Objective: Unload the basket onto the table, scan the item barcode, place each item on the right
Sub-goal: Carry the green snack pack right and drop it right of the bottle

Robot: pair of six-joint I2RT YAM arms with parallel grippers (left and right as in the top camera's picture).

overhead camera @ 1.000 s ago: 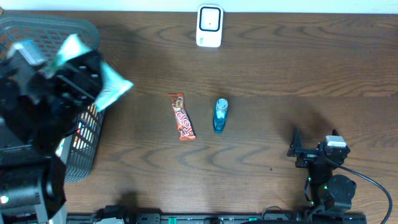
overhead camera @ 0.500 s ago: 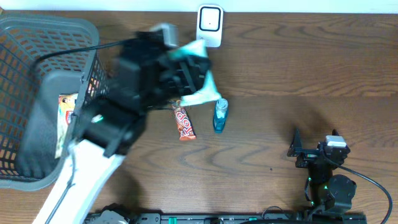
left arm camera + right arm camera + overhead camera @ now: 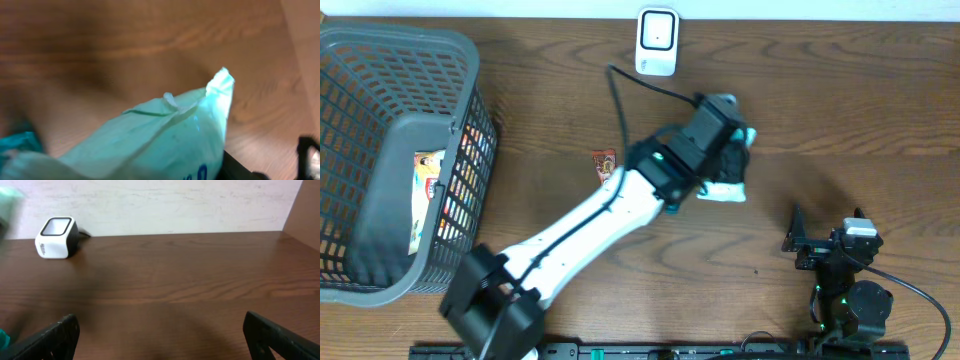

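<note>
My left gripper (image 3: 730, 168) is shut on a mint-green packet (image 3: 726, 190), held over the table to the right of centre. In the left wrist view the packet (image 3: 165, 135) fills the lower frame, blurred, with blue print at its lower edge; one dark finger (image 3: 240, 170) shows beside it. No barcode can be made out. The white scanner (image 3: 657, 42) stands at the table's back edge and also shows as the scanner (image 3: 56, 231) in the right wrist view. My right gripper (image 3: 826, 238) rests open near the front right, nothing between its fingers (image 3: 280, 335).
A grey mesh basket (image 3: 380, 60) with packets inside stands at the left. The end of an orange candy bar (image 3: 604, 160) shows beside my left arm, which crosses the table's middle. Bare wood lies ahead of the right gripper (image 3: 162, 340).
My left arm has swung from over the basket rightward across the table with the green packet, passing the scanner and covering the blue bottle. The right arm has not moved.
</note>
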